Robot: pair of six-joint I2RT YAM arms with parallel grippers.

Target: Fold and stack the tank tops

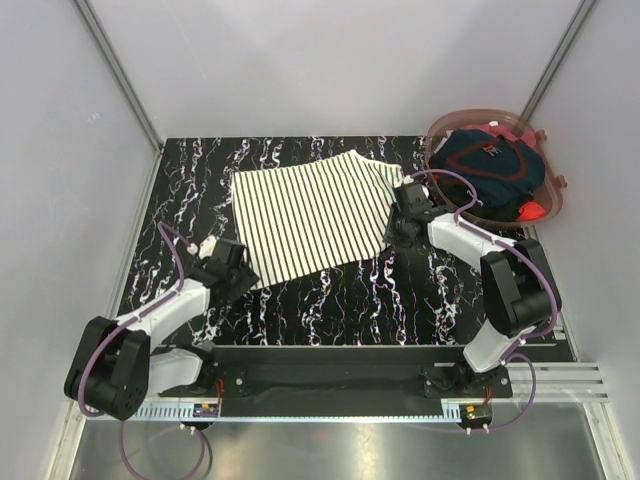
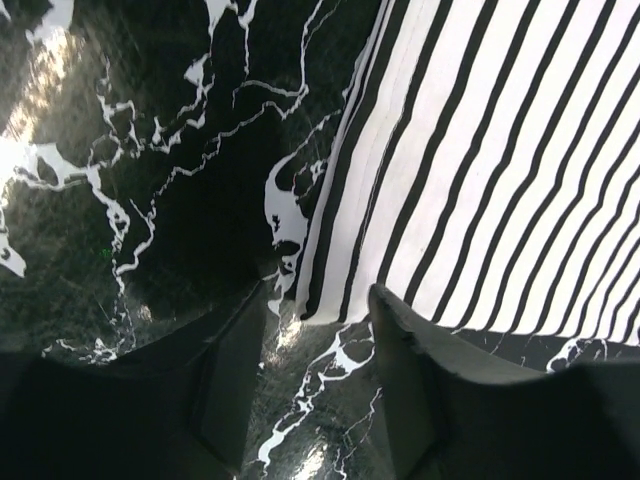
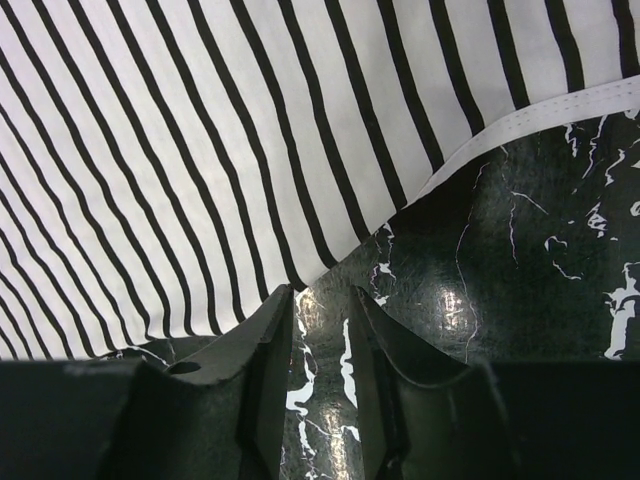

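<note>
Left tool [image 2: 322,296] agape astride striped tank top [image 1: 310,215] corner; right tool [image 3: 322,298] narrower at hem, grip unclear

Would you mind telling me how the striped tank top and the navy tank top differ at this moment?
The striped tank top is white with thin dark stripes; the navy tank top is dark with red trim. The striped one lies spread flat on the table; the navy one sits bunched in the basket at the far right corner. Both are soft cloth, not yet stacked.

Left pincer [image 2: 320,292], right pincer [image 3: 320,293]: jaws apart
</note>
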